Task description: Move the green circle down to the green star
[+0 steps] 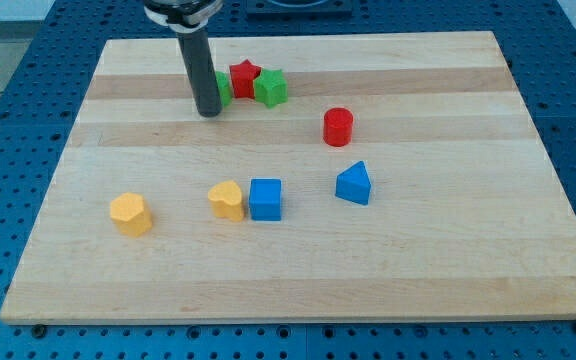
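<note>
camera view: my tip [209, 113], the lower end of the dark straight rod, rests on the pale wooden worktop [448, 260] touching the view's-left side of the small green plastic circle block [224, 90], which is mostly hidden behind the rod. just to the view's right of that circle sits the red plastic star block [244, 78], and beside that the green plastic star block [271, 88], so the red star stands between the two green pieces. there are no jaws here to open or shut and nothing is held; the rod only pushes. the green circle looks light, rigid and smooth, so i judge it will slide easily and may spin or slip off a rounded contact; pushing through its centre, from its upper-left edge, seems safest.
</note>
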